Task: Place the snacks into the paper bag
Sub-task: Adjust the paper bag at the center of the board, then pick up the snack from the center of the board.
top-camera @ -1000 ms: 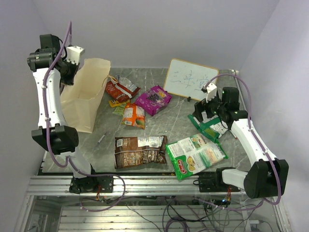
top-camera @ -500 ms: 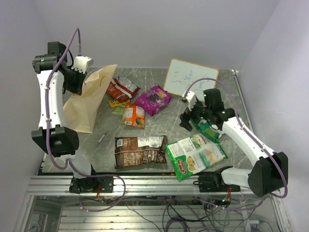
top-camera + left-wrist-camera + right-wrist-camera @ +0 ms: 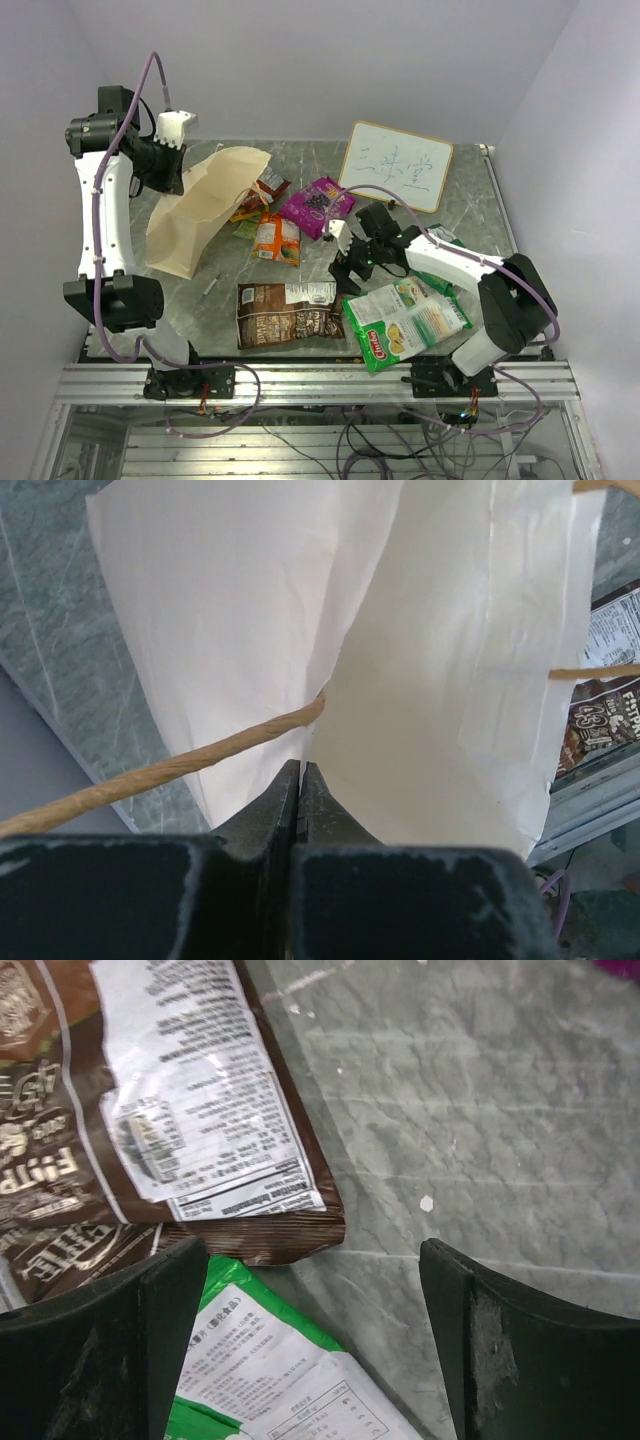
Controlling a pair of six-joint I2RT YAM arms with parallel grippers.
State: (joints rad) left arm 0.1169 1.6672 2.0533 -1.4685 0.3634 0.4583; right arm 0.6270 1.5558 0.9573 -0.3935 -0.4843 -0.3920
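Top external: left fingers (image 3: 176, 178) are up at the back left, clenched on the rim of the bag (image 3: 205, 205). Bag is lifted off upright and tilted, base on the counter (image 3: 200, 300) at the left, mouth leaning right. Its upper edge overlaps the red packet (image 3: 270, 184).

Left wrist: left fingers (image 3: 270, 815) are pressed together with the bag (image 3: 440, 680) paper pinched between the tips. Cord handle (image 3: 150, 775) comes out at the pinch and runs off to the left. Bag panels hang away from the camera, and a bit of brown packet (image 3: 610, 720) shows past its right edge.

Top external: right fingers (image 3: 346, 268) are low over the middle of the counter, spread, grasping nothing. They sit just right of the brown packet (image 3: 290, 312) and just above the green-and-white packet (image 3: 405, 322).

Right wrist: right fingers (image 3: 100, 1360) stand wide apart. Corner of the brown packet (image 3: 150, 1110) lies between them, nearer the left finger. Edge of the green-and-white packet (image 3: 270, 1370) is below it, also in the gap. Bare counter (image 3: 480, 1110) takes up the right half. Cannot tell if the tips touch either packet.

Other snacks, all on the counter and outside the bag: purple packet (image 3: 318, 205) and orange packet (image 3: 277, 240) just right of the bag mouth, and a small green packet (image 3: 440, 283) partly under the right arm. Whiteboard (image 3: 398, 165) leans at the back right. Pen (image 3: 210, 286) lies near the bag base.
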